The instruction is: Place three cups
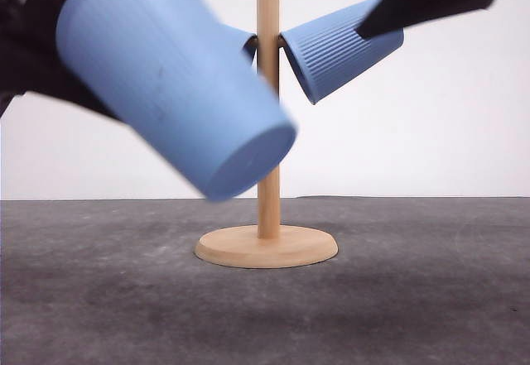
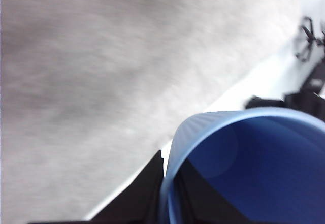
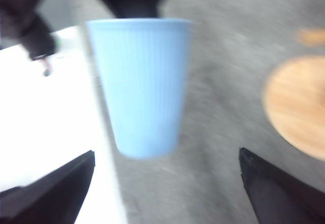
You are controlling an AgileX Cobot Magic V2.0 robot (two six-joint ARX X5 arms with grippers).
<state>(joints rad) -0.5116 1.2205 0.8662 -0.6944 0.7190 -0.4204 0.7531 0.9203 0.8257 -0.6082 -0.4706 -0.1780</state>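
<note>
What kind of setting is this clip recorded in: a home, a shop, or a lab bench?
Most likely a lab or test bench, not a home. A plain dark grey tabletop runs to a bare white backdrop, and the props are a wooden peg stand and identical light-blue cups.

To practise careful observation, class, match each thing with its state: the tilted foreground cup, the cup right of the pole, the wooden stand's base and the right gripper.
Things:
1. foreground cup
2. cup right of the pole
3. stand base
4. right gripper

States:
A. flat on the grey table
B. jaws wide apart, holding nothing
C. held in the air, left gripper clamped on its rim
D. hanging sideways at the pole, mouth towards it

Pairs: 1-C, 2-D, 3-A, 4-B
</note>
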